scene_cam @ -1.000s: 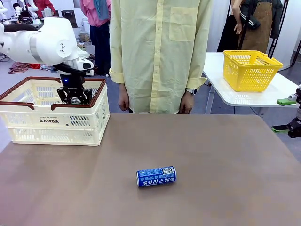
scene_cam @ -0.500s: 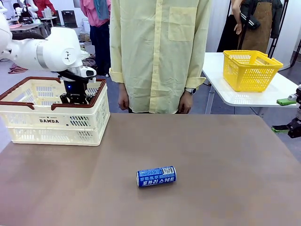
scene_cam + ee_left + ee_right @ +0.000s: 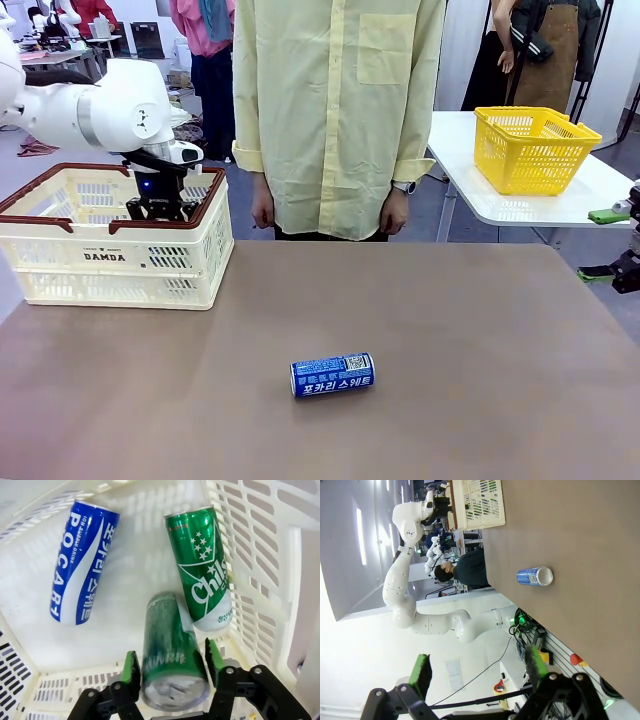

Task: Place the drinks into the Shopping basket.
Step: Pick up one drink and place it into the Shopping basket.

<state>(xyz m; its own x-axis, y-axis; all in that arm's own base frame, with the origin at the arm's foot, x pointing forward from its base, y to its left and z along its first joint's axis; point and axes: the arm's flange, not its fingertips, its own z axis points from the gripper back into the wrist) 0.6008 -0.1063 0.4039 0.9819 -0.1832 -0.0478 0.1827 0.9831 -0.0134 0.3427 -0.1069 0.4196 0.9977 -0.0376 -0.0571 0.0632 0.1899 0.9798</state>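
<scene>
progress: two cans already lie in Shopping basket (image 3: 105,255), far left | left gripper (image 3: 172,666) inside basket, jaws parted beside blurred green can (image 3: 170,660), apparently letting go | left: small blue can (image 3: 332,375) on its side, table centre, well apart from both grippers | right gripper (image 3: 477,672) spread wide, empty, far right

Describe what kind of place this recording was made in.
Probably a robot lab or data-collection room staged as a shop checkout: a brown table holds a cream Shopping basket marked DAMDA and a blue can, a yellow basket sits on a side table, and other robot arms stand behind.
</scene>
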